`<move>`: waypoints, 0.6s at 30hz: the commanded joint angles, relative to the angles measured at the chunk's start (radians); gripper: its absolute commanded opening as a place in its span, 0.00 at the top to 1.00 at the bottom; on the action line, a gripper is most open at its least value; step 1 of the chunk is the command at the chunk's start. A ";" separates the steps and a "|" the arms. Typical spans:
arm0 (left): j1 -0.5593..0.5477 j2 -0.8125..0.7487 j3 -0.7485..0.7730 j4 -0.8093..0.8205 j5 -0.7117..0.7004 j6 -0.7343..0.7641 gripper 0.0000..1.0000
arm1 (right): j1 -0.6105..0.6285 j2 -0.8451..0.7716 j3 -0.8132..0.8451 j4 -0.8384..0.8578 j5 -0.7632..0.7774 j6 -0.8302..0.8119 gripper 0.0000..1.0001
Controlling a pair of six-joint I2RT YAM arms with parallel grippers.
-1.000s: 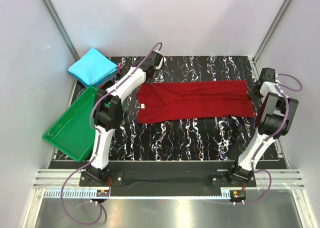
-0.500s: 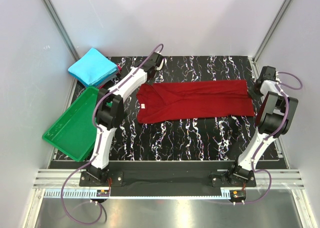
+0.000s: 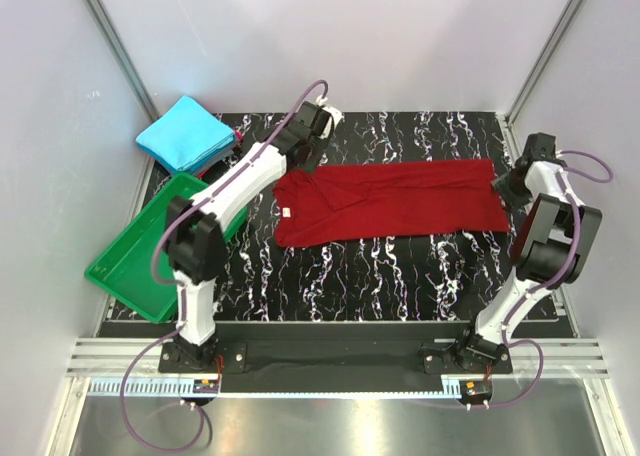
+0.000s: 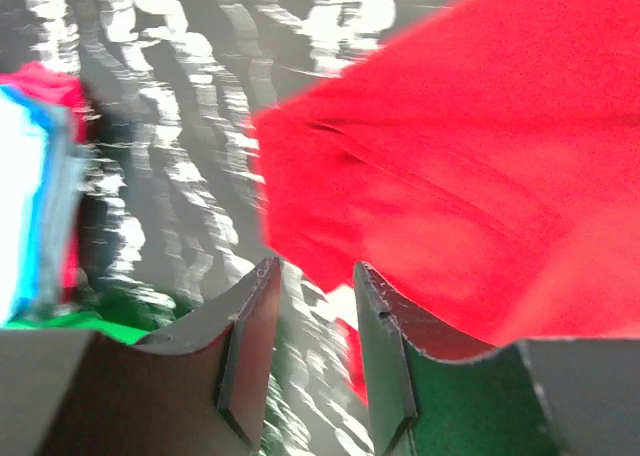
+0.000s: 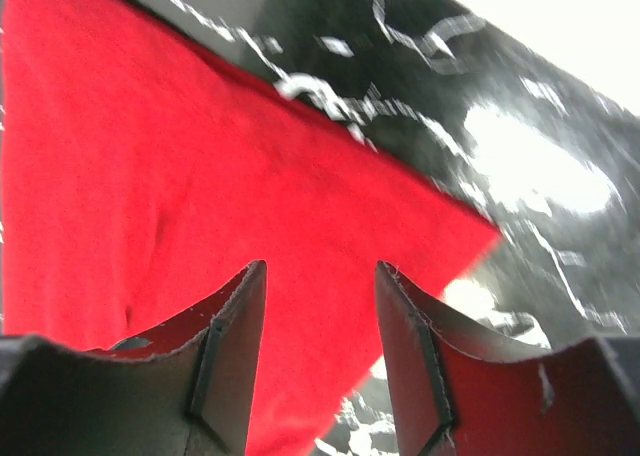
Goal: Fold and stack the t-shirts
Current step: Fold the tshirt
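Note:
The dark red t-shirt (image 3: 390,201) lies flat on the black marbled table, folded into a long band. Its left corner (image 4: 330,206) is just ahead of my left gripper (image 4: 316,271), which stands open above the table by that corner with nothing between its fingers. In the top view the left gripper (image 3: 305,156) is at the shirt's far left corner. My right gripper (image 5: 320,268) is open above the shirt's far right corner (image 5: 440,226), also seen from above as the right gripper (image 3: 507,183). The cyan-blue t-shirt (image 3: 187,134) lies folded square at the back left.
A green tray (image 3: 140,256) leans over the table's left edge, beside the left arm's elbow. Something red (image 4: 40,81) pokes out under the blue stack. White walls and metal posts close the table in at the back and sides.
Both grippers have gone from shut to open at the red shirt's far corners. The left arm's elbow swung down and left. The shirt lies as before.

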 commanded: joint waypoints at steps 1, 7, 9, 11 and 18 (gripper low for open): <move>-0.056 -0.199 -0.125 0.063 0.238 -0.135 0.59 | -0.002 -0.136 -0.104 -0.078 0.003 0.054 0.45; -0.166 -0.370 -0.491 0.186 0.319 -0.212 0.57 | -0.005 -0.208 -0.238 -0.069 0.057 0.060 0.44; -0.200 -0.371 -0.543 0.190 0.258 -0.218 0.57 | -0.010 -0.207 -0.261 -0.033 0.049 0.062 0.44; -0.207 -0.362 -0.615 0.204 0.227 -0.232 0.60 | -0.013 -0.207 -0.301 0.049 0.013 0.048 0.44; -0.167 -0.270 -0.661 0.233 0.072 -0.320 0.63 | -0.031 -0.099 -0.304 0.160 0.011 -0.022 0.44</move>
